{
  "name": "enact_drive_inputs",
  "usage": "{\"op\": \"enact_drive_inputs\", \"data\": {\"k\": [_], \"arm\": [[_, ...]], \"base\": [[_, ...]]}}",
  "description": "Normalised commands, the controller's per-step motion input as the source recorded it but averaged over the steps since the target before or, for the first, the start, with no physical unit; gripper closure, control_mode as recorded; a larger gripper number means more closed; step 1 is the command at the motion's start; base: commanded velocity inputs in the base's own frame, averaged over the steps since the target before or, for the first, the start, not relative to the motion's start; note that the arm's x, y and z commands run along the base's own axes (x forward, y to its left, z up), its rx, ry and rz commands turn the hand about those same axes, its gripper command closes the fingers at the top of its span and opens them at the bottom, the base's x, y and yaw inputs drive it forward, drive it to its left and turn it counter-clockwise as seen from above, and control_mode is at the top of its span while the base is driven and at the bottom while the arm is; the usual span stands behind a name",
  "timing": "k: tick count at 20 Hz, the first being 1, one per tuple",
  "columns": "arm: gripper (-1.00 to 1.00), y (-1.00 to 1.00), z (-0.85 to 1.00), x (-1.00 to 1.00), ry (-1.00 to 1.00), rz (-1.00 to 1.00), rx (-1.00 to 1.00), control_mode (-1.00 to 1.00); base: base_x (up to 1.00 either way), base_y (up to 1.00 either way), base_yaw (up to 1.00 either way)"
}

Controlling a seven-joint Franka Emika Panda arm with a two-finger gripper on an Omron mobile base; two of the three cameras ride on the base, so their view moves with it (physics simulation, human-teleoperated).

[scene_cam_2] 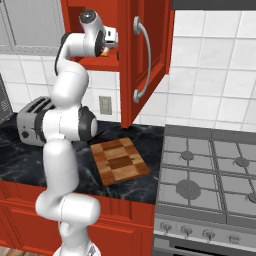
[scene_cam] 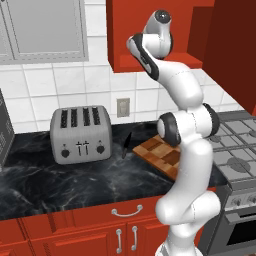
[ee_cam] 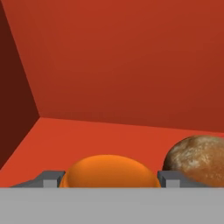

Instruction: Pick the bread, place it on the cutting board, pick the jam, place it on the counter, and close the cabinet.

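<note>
Inside the open red cabinet [scene_cam_2: 145, 60], the orange jam [ee_cam: 109, 170] sits on the shelf floor, straight ahead of my gripper [ee_cam: 110, 179]. The gripper is open, with one fingertip on each side of the jar. The round brown bread [ee_cam: 199, 162] rests just right of the jam on the same shelf. From the right base view, my gripper [scene_cam_2: 113, 41] reaches into the cabinet mouth, and a bit of the jam [scene_cam_2: 104, 52] shows beneath it. The checkered cutting board [scene_cam_2: 119, 161] lies bare on the black counter [scene_cam: 75, 180] below.
The cabinet door swings out to the right of my hand, its silver handle [scene_cam_2: 142, 60] facing the room. A silver toaster [scene_cam: 80, 134] stands on the counter's left. A gas stove [scene_cam_2: 210, 175] adjoins the counter on the right. Red drawers sit below.
</note>
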Motion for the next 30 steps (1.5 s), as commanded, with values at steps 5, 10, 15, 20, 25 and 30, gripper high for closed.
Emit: {"op": "enact_drive_inputs", "data": {"k": [5,10,15,20,25,30], "arm": [[1.00,0.00,-0.02,-0.20,-0.05,0.00,0.00,-1.00],[1.00,0.00,-0.02,-0.24,-0.06,0.00,0.00,-1.00],[1.00,0.00,0.00,-0.25,-0.04,0.00,0.00,-1.00],[1.00,0.00,0.00,-0.28,-0.01,0.00,0.00,-1.00],[1.00,0.00,0.00,-0.34,0.00,0.00,0.00,-1.00],[1.00,0.00,0.00,-0.40,0.00,0.00,0.00,-1.00]], "base": [[0.00,0.00,0.00],[0.00,0.00,0.00],[0.00,0.00,0.00],[0.00,0.00,0.00],[0.00,0.00,0.00],[0.00,0.00,0.00]]}}
